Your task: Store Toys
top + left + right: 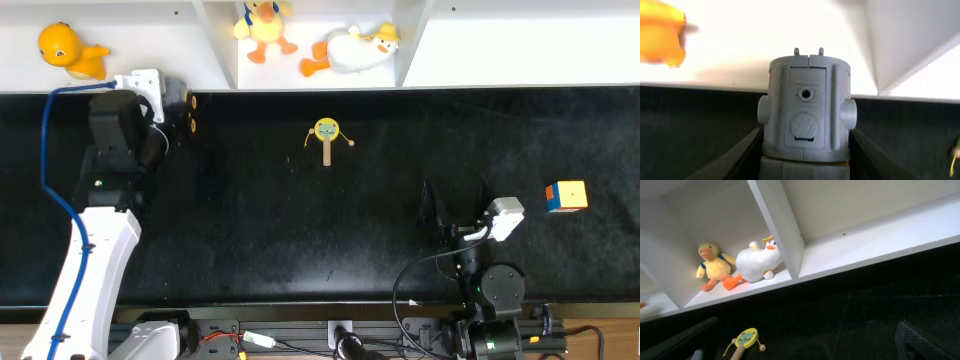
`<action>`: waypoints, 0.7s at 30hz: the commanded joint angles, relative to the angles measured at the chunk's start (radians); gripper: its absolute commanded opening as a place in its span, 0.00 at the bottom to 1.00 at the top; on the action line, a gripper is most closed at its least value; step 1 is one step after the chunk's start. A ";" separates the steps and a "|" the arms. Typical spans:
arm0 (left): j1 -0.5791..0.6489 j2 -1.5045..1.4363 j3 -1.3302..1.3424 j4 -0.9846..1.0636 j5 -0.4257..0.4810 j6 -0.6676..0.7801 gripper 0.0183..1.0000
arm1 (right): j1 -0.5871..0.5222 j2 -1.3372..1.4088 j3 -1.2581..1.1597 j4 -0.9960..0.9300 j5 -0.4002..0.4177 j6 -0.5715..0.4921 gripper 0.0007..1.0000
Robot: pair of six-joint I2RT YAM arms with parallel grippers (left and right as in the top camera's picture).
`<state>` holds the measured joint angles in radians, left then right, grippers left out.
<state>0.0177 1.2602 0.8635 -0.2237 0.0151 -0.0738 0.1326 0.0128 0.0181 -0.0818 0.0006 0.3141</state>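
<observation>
Left tool: clamped on the grey plastic toy, one finger on each side of its round body, right at the front lip of the shelf.
Grey plastic toy: in the grip at the mouth of the left compartment, a flat panel with a screw hole facing the wrist camera. Whether it rests on the tabletop or hangs above it, I cannot tell.
Right tool: fingers spread wide with nothing between them, on the near right of the tabletop.
Left compartment: orange toy sits well inside, off to one side of the held toy.
Middle compartment: yellow duck plush and white duck plush, just beside each other.
Tabletop, middle: small rattle drum lies flat in front of the middle compartment, handle pointing toward the arms.
Tabletop, right: colour cube sits near the right tool, apart from it.
</observation>
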 commanded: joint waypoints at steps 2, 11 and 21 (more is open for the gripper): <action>-0.040 0.064 0.030 0.102 -0.011 -0.067 0.17 | 0.005 -0.009 -0.014 0.005 0.004 0.004 1.00; -0.070 0.213 0.100 0.159 -0.098 -0.019 0.16 | 0.005 -0.009 -0.013 0.005 0.004 0.004 0.99; -0.070 0.277 0.179 0.176 -0.115 0.034 0.16 | 0.005 -0.009 -0.014 0.005 0.004 0.004 1.00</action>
<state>-0.0463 1.5265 1.0042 -0.0589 -0.0765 -0.0681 0.1326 0.0128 0.0181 -0.0826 0.0006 0.3141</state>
